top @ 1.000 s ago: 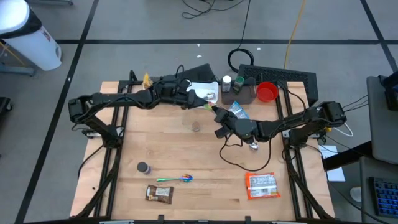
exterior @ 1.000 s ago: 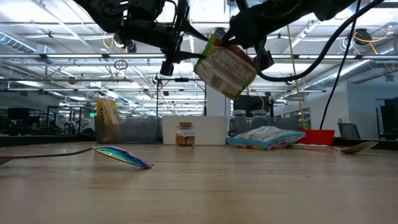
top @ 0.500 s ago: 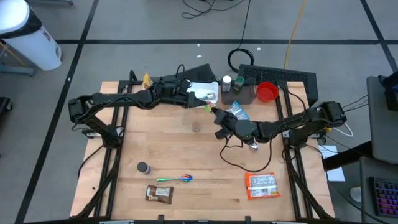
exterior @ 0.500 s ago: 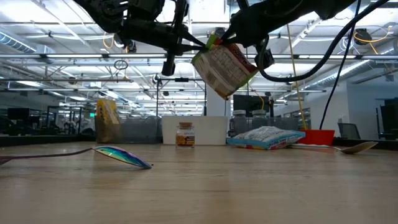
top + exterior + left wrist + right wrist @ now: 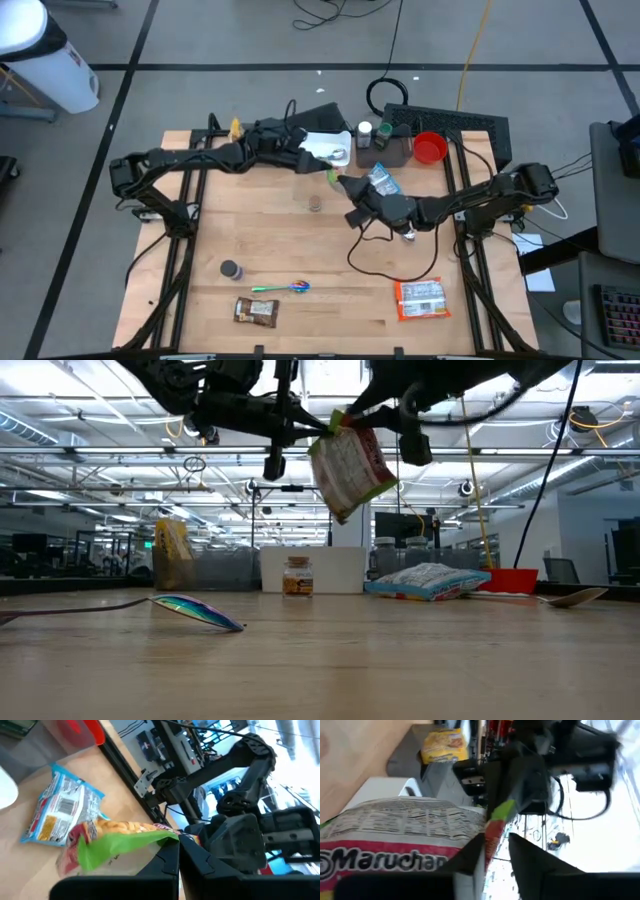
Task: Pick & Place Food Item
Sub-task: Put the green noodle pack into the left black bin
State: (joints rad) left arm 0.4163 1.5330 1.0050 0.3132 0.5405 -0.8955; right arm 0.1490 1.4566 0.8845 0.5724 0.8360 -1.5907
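Green-edged and red-banded, the noodle packet (image 5: 348,468) is hanging in the air above the middle of the desk (image 5: 300,250), and you are passing it from one arm to the other. Your left gripper (image 5: 322,428) is pinching the packet's green top edge with its jaws closed tight. Your right gripper (image 5: 343,183) is sitting at the same edge, jaws parting slightly. Next, you are likely needing the right gripper to let go fully and back away.
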